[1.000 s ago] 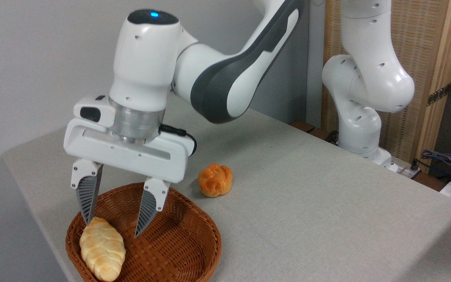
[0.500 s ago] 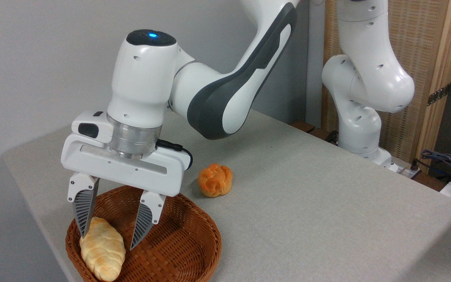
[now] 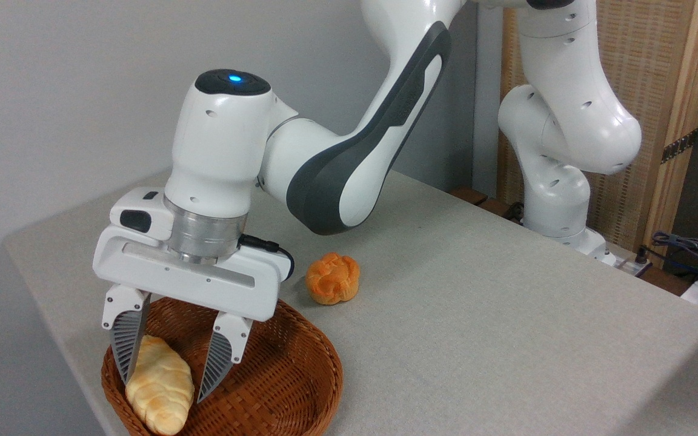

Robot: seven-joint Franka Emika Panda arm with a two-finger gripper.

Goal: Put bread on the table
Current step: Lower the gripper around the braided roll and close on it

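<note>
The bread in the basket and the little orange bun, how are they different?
The bread is long, pale yellow and pointed; the orange bun is small, round and knotted. The bread lies in the basket between the open end effector's fingers; the orange bun sits alone on the table. Both look twisted and baked.

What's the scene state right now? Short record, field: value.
bread: lying in the basket, left side, not yet on the table
gripper: open, fingers straddling the bread's upper half, not closed on it
left finger: at or against the bread's left edge
right finger: apart from the bread
bun: orange, on the table just behind the basket
task status: bread not grasped, nothing moved out
</note>
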